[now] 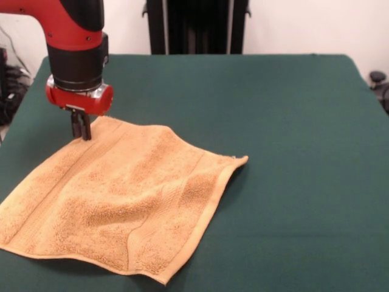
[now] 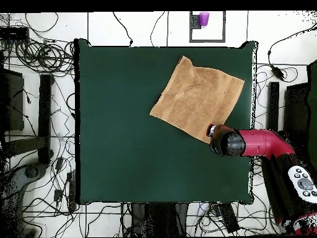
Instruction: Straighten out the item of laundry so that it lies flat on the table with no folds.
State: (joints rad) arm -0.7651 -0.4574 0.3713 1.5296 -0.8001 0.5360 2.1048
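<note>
The orange-tan towel (image 1: 127, 194) lies spread on the dark green table (image 1: 292, 121), at the left and near side in the front view. It is mostly flat, with a low ridge running across its middle and pale woven bands near two edges. My gripper (image 1: 81, 135) is down at the towel's far corner, and its fingers are close together on the towel's edge there. In the overhead view the towel (image 2: 198, 99) lies near the table's (image 2: 124, 155) upper right corner. The gripper (image 2: 213, 131) there is at the towel's lower corner, under the red arm.
The towel's near and left edges lie close to the table's front and left edges in the front view. Cables and stands (image 2: 37, 124) crowd the floor around the table. A purple cup (image 2: 204, 18) stands on the floor beyond the table's top edge.
</note>
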